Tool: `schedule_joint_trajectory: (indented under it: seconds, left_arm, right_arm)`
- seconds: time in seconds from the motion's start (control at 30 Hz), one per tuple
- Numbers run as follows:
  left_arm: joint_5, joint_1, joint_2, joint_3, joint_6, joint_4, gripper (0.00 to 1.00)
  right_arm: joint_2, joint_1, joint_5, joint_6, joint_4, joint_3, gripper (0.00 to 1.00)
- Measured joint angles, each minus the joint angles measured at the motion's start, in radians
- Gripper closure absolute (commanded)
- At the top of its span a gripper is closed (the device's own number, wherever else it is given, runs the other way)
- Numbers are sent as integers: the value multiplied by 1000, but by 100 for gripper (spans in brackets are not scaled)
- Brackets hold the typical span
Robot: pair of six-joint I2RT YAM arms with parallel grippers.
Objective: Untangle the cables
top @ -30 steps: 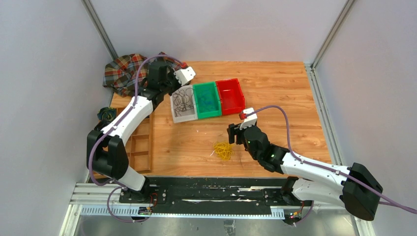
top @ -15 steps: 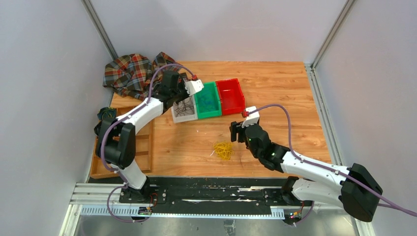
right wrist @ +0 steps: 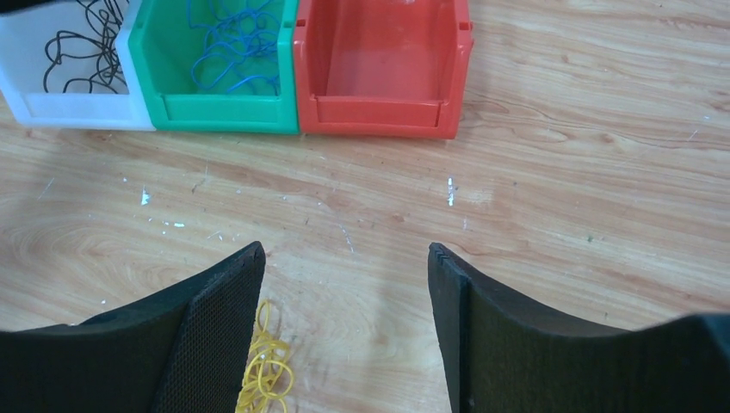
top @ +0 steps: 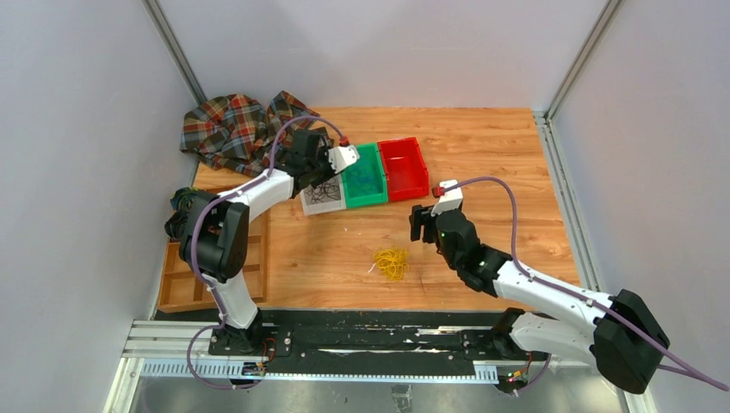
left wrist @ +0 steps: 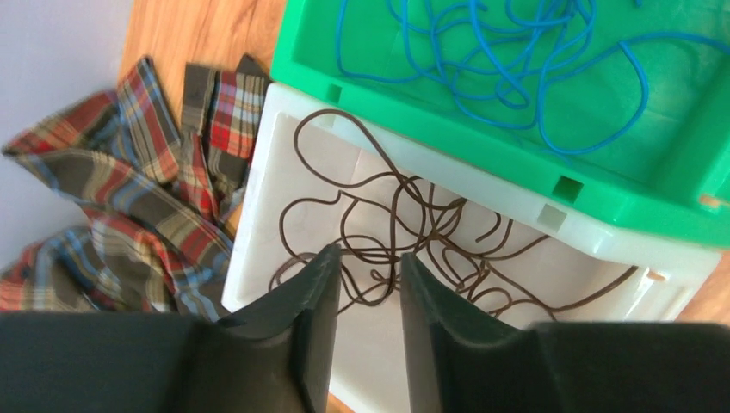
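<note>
We are seeing open bench ahead of the right gripper; white bin, green bin and red bin (touching, one row) are walling it.

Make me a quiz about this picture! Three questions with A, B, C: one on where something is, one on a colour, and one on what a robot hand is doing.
1. Where do the yellow cables lie?
A) in the red bin
B) on the bare table
C) on the plaid cloth

2. What colour are the thin loops inside the green bin?
A) blue
B) pink
C) white

3. How is the right gripper?
A) shut on a cable
B) shut, empty
C) open, empty

Answers:
1 B: they sit on the wood, outside every bin.
2 A: blue strands curl across that bin's floor.
3 C: its jaws stand wide apart with nothing held between them.
</note>
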Motion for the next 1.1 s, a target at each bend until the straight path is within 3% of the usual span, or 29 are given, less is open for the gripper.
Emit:
schedule_joint_trajectory:
  seconds: [0.07,0.23,0.5,0.73,0.93,1.1]
  left_arm:
    - [10,0,0,16,5,-47,34]
    - [38,0,-2,91,18,-166,11]
    - [45,1,-32,265,10,-349,2]
    - [2,1,-34,418,-98,-497,2]
    - [-99,3,-59,407,-206,-567,2]
    - [-172,14,-168,327,-321,-589,2]
  right_arm:
    - [0,-25,-21,3,-11,13,30]
    - [-2,-71,-60,2,-14,67,28]
    - [39,-164,-96,0,-31,170,25]
    - [297,-256,-95,-55,-46,350,24]
    - [523,-328,-103,-91,-42,453,29]
    - [657,-358,-114,-119,-44,528,35]
